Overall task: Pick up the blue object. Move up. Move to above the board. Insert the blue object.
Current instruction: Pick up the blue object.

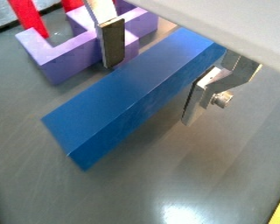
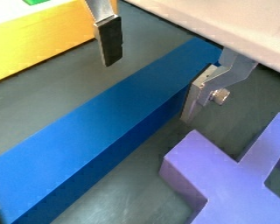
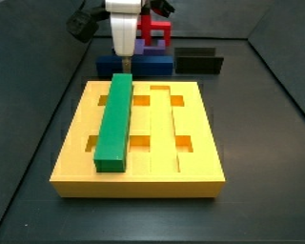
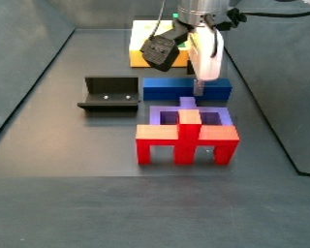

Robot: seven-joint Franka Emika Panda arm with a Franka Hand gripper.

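Note:
The blue object [image 1: 130,101] is a long dark blue bar lying flat on the grey floor; it also shows in the wrist view [image 2: 95,144] and in both side views [image 3: 148,67] [image 4: 181,91]. My gripper [image 1: 157,77] [image 2: 152,79] is open and low over the bar, one finger on each long side. One finger [image 2: 108,42] stands apart from the bar over bare floor, and the other finger [image 2: 199,98] is close beside the bar's edge. The gripper also shows in both side views [image 3: 121,57] [image 4: 205,74]. The yellow board [image 3: 193,143] [image 4: 142,41] lies just beside the bar.
A green bar [image 3: 114,119] lies in a groove of the board. A purple block with a red piece [image 4: 184,131] [image 1: 73,48] stands on the bar's other side. A small black open box [image 4: 112,94] [image 3: 200,63] sits nearby. Dark walls enclose the floor.

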